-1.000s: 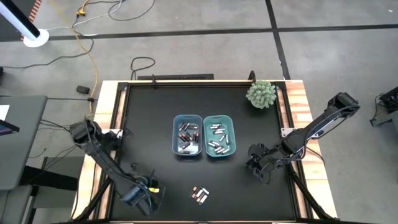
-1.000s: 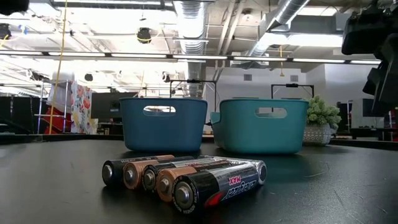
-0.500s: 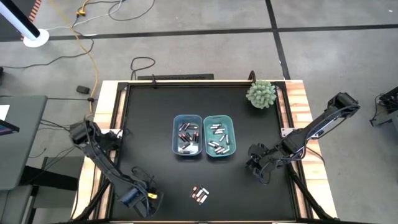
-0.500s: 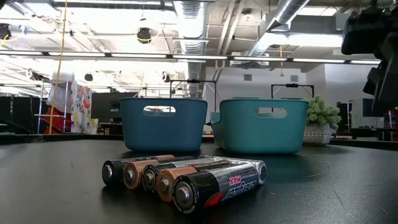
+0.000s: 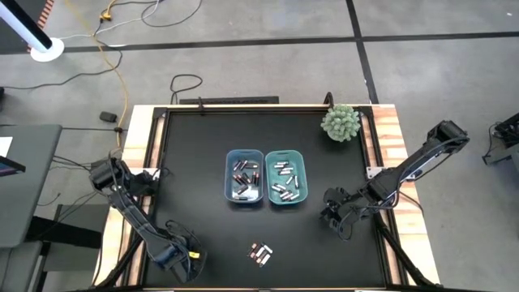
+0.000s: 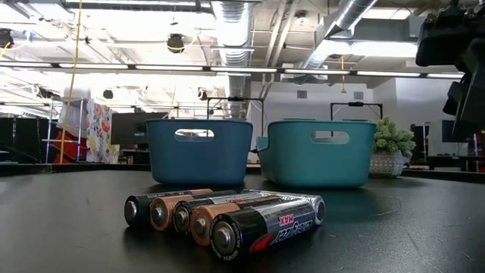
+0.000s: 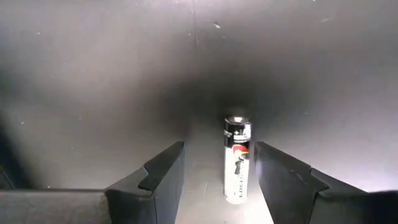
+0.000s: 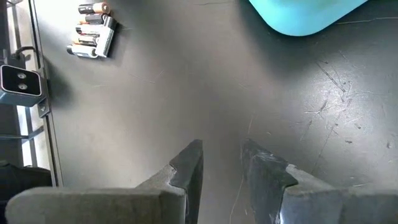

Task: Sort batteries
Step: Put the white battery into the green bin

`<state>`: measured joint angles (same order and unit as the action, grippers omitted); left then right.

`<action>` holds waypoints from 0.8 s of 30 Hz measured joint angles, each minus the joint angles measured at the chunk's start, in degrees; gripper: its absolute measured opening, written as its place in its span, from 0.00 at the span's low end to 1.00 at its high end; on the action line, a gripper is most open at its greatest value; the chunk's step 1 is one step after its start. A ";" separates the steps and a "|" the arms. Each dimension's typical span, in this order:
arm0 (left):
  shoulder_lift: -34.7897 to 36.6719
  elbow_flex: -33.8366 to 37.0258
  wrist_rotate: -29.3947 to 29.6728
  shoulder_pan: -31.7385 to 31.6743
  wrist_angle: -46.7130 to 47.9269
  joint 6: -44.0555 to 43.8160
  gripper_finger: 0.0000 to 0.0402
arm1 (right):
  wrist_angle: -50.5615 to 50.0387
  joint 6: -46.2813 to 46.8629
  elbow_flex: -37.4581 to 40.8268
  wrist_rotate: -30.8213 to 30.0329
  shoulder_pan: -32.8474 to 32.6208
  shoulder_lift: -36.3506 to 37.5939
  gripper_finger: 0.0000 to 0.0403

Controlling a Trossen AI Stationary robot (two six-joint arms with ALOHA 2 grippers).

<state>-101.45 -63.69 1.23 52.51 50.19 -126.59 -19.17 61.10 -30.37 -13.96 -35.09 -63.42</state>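
A single battery (image 7: 237, 160), dark and silvery with a red mark, lies on its side on the black table between the open fingers of my left gripper (image 7: 219, 149), nearer one finger; I see no touch. That gripper (image 5: 183, 258) is near the table's front left corner. A row of several dark, copper-ended batteries (image 5: 259, 254) lies side by side near the front edge, and it takes up the middle foreground of the low view (image 6: 227, 216). My right gripper (image 5: 334, 215) is open and empty, low over the table at the right (image 8: 221, 146). More batteries lie in the blue bin (image 5: 244, 176) and the teal bin (image 5: 285, 177).
The two bins stand side by side at the table's middle. A small green plant (image 5: 340, 122) stands at the far right corner. Bare black table lies between the bins and both grippers. A small camera unit (image 8: 17, 81) sits at the front edge.
My left gripper has moved a little toward the table's near left corner. My right arm and the row of batteries have kept still.
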 joint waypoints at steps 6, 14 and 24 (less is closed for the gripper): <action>0.23 3.40 -0.98 0.42 -5.34 0.47 0.46 | 0.01 -0.01 0.00 0.00 0.00 0.00 0.31; 0.52 8.21 -3.79 0.61 -10.01 -0.41 0.44 | -0.06 -0.02 0.00 0.02 0.41 0.00 0.31; 0.33 8.23 -5.48 0.66 -8.10 4.48 0.12 | -0.06 -0.07 0.00 0.01 3.21 0.00 0.31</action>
<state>-101.12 -55.46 -4.25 53.17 42.10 -122.12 -19.22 61.03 -30.37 -13.94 -31.89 -63.42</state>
